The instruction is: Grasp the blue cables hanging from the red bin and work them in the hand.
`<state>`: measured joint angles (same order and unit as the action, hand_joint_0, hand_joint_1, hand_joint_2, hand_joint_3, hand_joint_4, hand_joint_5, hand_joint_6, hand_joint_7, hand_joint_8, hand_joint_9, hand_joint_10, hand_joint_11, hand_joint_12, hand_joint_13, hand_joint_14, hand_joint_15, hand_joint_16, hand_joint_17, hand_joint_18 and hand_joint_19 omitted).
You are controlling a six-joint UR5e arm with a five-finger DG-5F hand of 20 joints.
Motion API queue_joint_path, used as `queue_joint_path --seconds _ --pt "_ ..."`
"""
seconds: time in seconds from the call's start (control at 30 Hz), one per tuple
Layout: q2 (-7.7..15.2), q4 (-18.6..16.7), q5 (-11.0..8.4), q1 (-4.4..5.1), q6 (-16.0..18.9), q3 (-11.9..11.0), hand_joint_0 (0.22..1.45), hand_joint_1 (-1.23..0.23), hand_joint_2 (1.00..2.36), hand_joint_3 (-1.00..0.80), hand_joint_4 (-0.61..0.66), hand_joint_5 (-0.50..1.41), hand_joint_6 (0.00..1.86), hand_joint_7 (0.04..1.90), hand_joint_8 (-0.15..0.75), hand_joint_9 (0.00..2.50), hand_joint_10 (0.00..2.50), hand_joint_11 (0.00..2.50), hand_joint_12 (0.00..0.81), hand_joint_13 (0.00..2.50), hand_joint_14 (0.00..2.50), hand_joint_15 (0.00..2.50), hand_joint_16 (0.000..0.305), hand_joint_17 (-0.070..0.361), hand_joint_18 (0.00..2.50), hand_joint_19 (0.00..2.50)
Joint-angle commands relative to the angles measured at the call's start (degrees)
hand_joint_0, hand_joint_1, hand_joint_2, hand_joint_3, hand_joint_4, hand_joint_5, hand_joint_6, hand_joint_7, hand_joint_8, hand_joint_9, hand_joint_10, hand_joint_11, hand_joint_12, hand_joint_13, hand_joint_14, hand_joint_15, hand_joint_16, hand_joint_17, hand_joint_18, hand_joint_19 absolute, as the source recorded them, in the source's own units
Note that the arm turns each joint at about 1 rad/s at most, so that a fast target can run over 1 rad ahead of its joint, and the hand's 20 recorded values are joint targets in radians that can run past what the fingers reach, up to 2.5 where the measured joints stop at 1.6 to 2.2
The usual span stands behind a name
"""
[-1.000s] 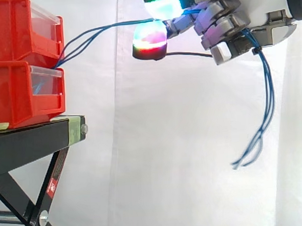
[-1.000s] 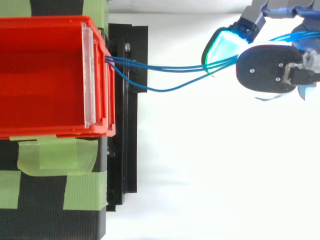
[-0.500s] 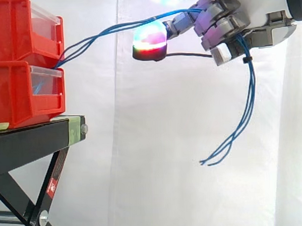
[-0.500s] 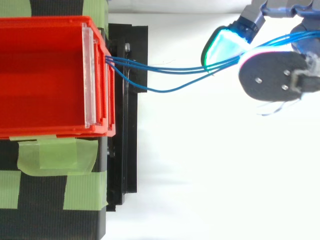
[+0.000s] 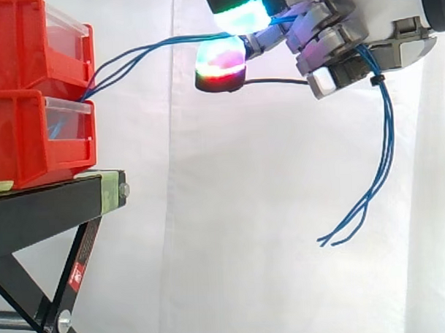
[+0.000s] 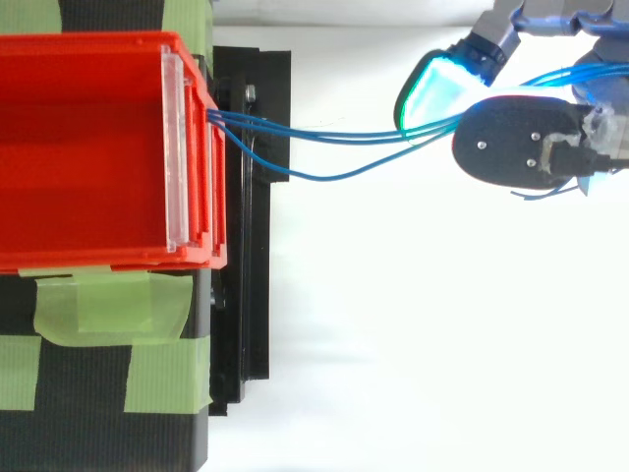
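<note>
Hand [image 5: 350, 49] curled, pinching the blue cables [image 6: 324, 179]. Cables ran left from it to the red bin [image 6: 98, 44]; loose ends hung below.

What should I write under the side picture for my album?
Robot hand gripping blue cables that stretch from stacked red bins, loose ends dangling.

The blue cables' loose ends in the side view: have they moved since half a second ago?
Yes. The loose ends of the blue cables have swung right, away from the red bins, below the hand gripping them.
</note>
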<state>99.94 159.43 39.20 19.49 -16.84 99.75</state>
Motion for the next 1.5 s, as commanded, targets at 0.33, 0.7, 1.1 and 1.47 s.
queue_joint_path --seconds 0.33,0.7,1.1,1.47 --pt "0.08 -1.32 0.00 0.02 -1.17 0.01 0.91 -0.63 1.02 -0.07 0.39 0.51 0.01 1.21 0.431 1.54 2.50 2.50 0.568 1.73 2.50 1.99 0.198 0.149 2.09 0.49" --pt "0.08 -2.02 0.00 0.29 -1.61 0.01 0.88 -0.61 1.02 -0.48 0.34 0.48 0.02 1.21 0.485 1.48 2.50 2.50 0.630 1.64 2.50 2.04 0.056 0.126 1.90 0.57" --pt "0.08 -2.99 -0.09 0.46 -2.49 0.01 0.94 -0.63 1.03 0.03 0.36 0.46 0.02 1.16 0.471 1.44 2.50 2.50 0.636 1.64 2.50 2.07 0.189 0.142 1.95 0.53" --pt "0.08 -3.25 -0.61 0.46 -2.49 0.01 0.92 -0.63 1.01 0.06 0.39 0.49 0.02 1.16 0.452 1.49 2.50 2.50 0.606 1.68 2.50 2.08 0.210 0.158 2.08 0.49"
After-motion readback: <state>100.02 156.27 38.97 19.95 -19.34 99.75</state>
